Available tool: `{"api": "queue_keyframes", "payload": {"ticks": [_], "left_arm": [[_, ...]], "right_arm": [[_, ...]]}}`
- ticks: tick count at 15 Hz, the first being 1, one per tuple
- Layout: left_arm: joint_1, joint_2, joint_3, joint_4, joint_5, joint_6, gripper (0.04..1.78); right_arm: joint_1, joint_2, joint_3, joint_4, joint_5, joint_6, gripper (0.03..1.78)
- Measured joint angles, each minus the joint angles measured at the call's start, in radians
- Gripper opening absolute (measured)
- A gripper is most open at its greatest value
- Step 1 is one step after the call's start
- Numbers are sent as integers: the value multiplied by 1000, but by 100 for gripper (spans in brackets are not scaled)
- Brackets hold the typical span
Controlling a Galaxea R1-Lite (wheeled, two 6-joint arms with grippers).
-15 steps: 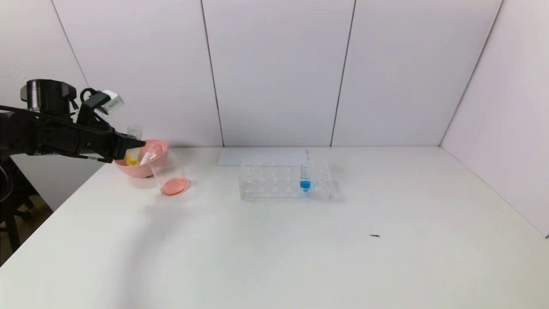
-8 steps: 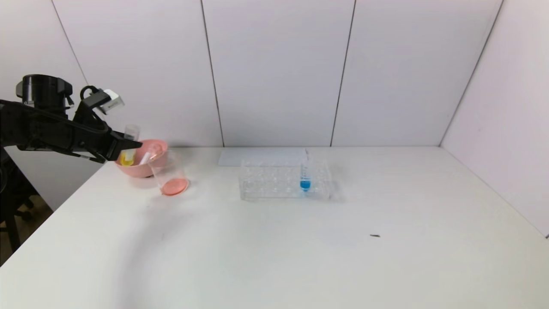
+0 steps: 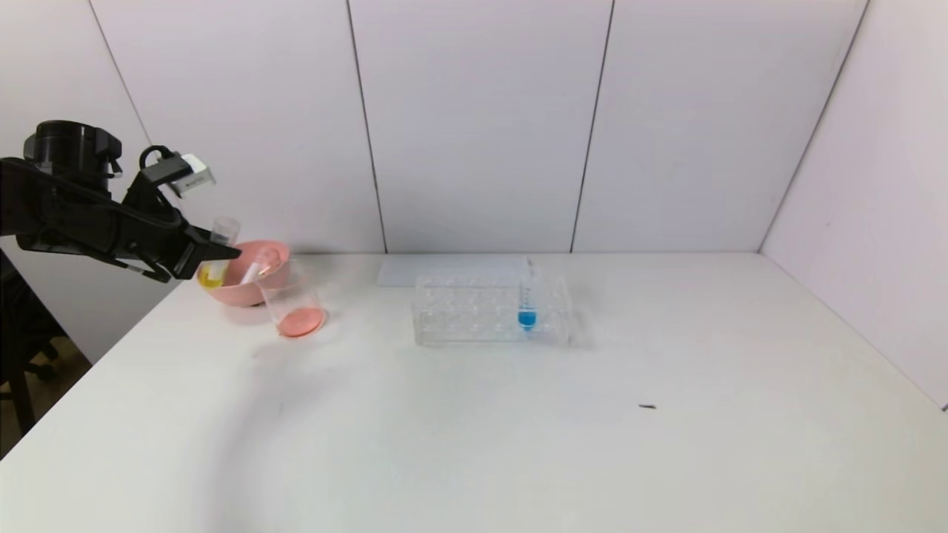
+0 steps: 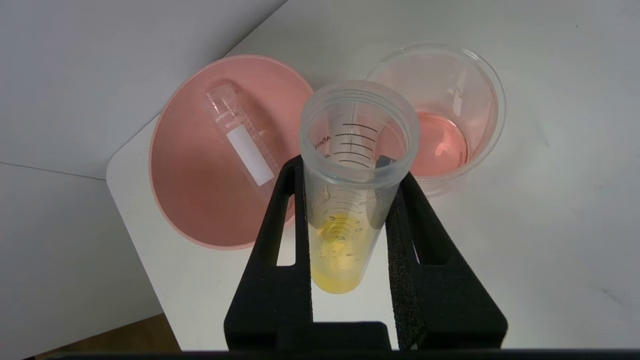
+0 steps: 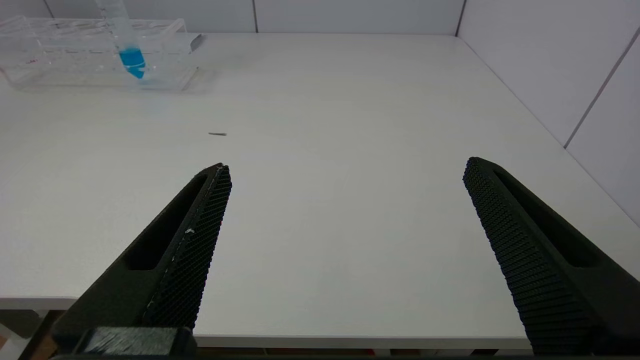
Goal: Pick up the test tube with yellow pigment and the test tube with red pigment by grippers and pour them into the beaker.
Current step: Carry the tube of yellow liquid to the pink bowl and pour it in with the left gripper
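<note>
Left gripper (image 4: 350, 210) clamps the yellow tube (image 4: 345, 200) near upright; beaker (image 3: 296, 307) sits at four o'clock of it in the head view. Right gripper (image 5: 345, 210) gapes, parked well apart.

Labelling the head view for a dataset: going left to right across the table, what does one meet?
Left pincer shut on the yellow tube → pink bowl → beaker → clear rack → blue tube → small dark speck.
</note>
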Motion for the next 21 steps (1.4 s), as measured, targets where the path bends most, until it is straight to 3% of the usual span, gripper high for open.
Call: {"api": "queue_keyframes", "payload": {"ticks": [16, 21], "left_arm": [[1, 38, -164, 253, 66, 225, 45], [-1, 47, -197, 268, 97, 269, 45]], "right_arm": [[0, 0, 0, 0, 0, 0, 170], [0, 0, 0, 0, 0, 0, 170]]}}
